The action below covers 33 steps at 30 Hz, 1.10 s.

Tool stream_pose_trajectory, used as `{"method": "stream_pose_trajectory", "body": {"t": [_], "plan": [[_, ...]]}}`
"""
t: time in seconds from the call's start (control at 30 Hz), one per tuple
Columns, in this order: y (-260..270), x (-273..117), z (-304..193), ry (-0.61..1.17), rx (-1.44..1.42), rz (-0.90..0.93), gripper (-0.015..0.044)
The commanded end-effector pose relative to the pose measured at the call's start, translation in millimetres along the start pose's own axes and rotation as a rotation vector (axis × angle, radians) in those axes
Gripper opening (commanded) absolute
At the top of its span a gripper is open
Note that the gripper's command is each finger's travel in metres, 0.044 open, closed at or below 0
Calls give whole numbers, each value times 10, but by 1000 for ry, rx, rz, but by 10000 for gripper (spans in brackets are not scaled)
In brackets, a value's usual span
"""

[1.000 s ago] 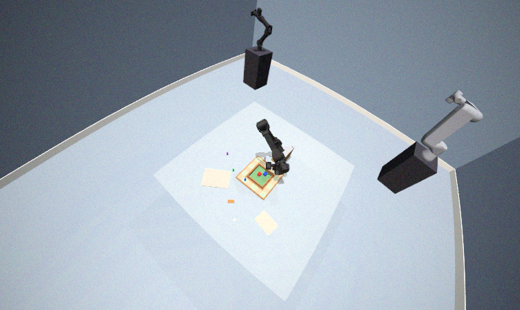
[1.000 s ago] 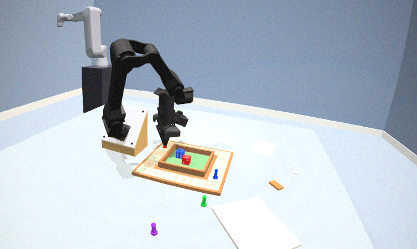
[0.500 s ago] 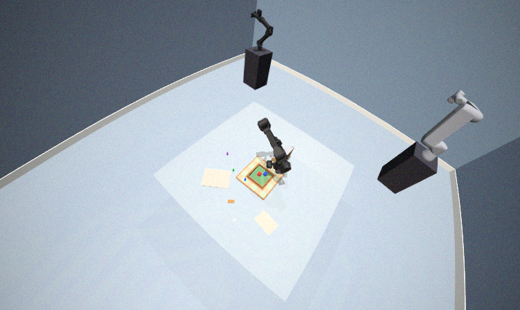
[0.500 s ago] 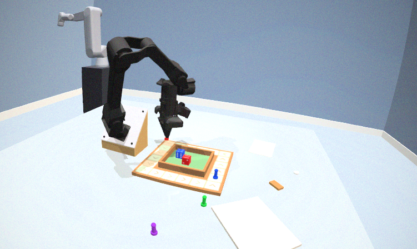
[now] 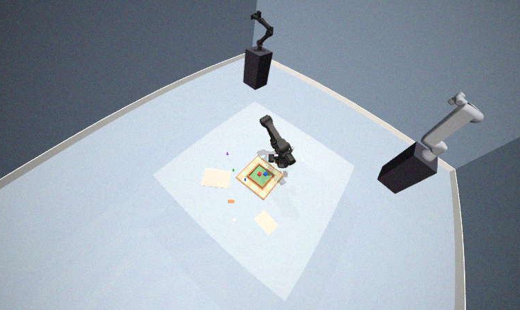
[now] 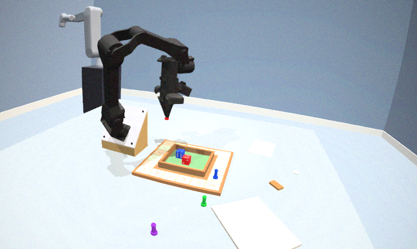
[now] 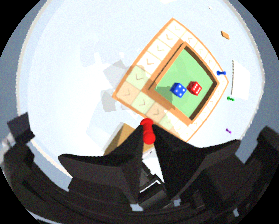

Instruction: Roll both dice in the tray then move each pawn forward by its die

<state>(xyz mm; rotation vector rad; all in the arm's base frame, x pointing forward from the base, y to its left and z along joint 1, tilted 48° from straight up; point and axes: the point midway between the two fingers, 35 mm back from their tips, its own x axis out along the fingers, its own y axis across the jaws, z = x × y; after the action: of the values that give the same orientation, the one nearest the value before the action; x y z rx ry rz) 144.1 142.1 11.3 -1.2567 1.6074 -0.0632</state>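
- Blue-grey walls ring a pale floor; the board [image 5: 241, 177] [image 6: 175, 184] [image 7: 160, 48] sits mid-frame in the top view.
- Nearly closed, the claw [image 6: 166, 116] [image 7: 147, 128] grips the red pawn [image 6: 166, 118] [image 7: 148, 136] above the board, upper centre of the exterior view.
- Red die [image 5: 259, 174] [image 6: 186, 159] [image 7: 194, 88] and blue die [image 5: 265, 174] [image 6: 180, 153] [image 7: 178, 90] lie in the tray [image 5: 260, 186] [image 6: 185, 169] [image 7: 176, 114]; red's move seems in hand.
- Next: likely follow the arrows by red's number, then lower upright.
- Blue pawn [image 5: 245, 179] [image 6: 215, 174] [image 7: 221, 73] waits at the board's right in the exterior view.
- Arrows and pips show; no readable brand or lettering.

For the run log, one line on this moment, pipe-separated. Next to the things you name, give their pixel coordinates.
hand [image 6: 166, 115] [image 7: 147, 128]: shut on red pawn [image 6: 166, 118] [image 7: 148, 131], held above board [image 6: 175, 185] [image 7: 150, 62] | both dice: in tray [image 6: 181, 169] [image 7: 162, 77] | blue pawn [image 5: 245, 179] [image 6: 215, 174] [image 7: 221, 73]: upright on board
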Motion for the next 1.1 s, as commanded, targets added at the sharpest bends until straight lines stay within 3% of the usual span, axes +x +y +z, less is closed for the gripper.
{"method": "stream_pose_trajectory", "body": {"t": [0.0, 1.07], "plan": [[-5, -119, -26, -3, 6, 5, 0], [-1420, 357, -69, -46, -6, 32, 0]]}}
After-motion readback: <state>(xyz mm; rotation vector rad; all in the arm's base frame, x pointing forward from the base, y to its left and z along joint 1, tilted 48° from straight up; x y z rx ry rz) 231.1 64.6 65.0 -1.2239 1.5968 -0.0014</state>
